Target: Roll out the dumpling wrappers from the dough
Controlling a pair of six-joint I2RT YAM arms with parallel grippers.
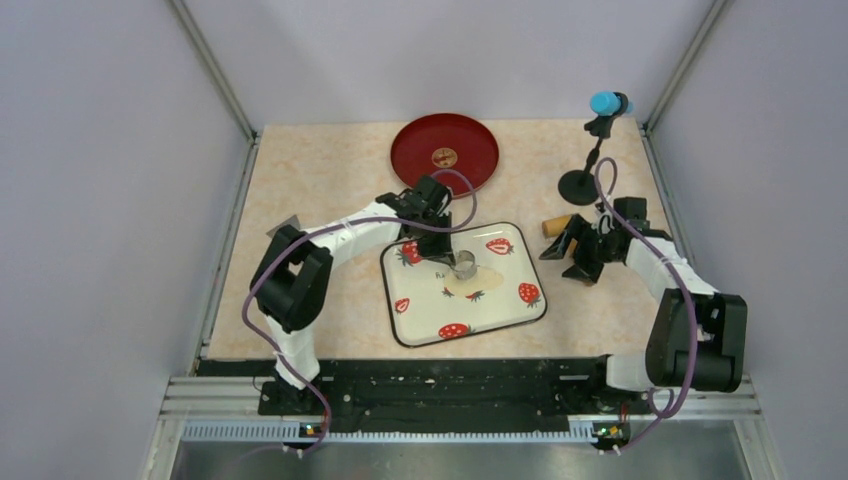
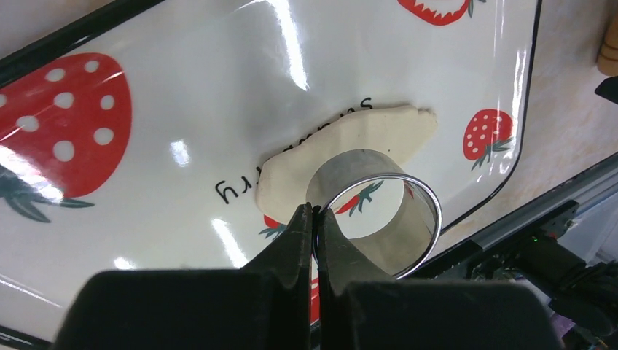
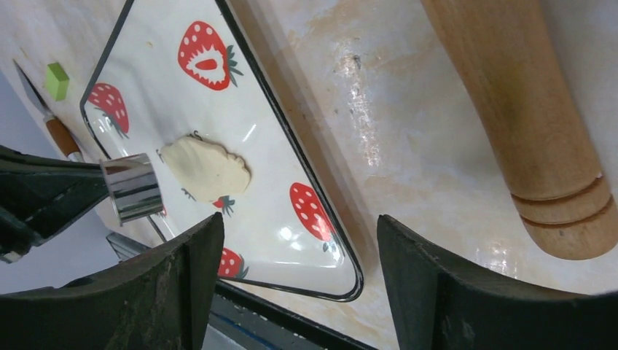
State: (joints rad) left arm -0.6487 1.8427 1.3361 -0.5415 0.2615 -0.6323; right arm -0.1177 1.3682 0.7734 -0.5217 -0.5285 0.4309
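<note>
The dough is a thin flat oval sheet on the strawberry tray. It also shows in the left wrist view and the right wrist view. My left gripper is shut on the wall of the small metal ring, which is held over the near end of the dough; through the ring I see bare tray. No cut round wrapper is in view. My right gripper is open and empty above the table right of the tray, beside the wooden roller.
A red plate lies at the back. A black stand with a blue top is at the back right. The roller lies by the right gripper. A knife and a green cube lie left of the tray.
</note>
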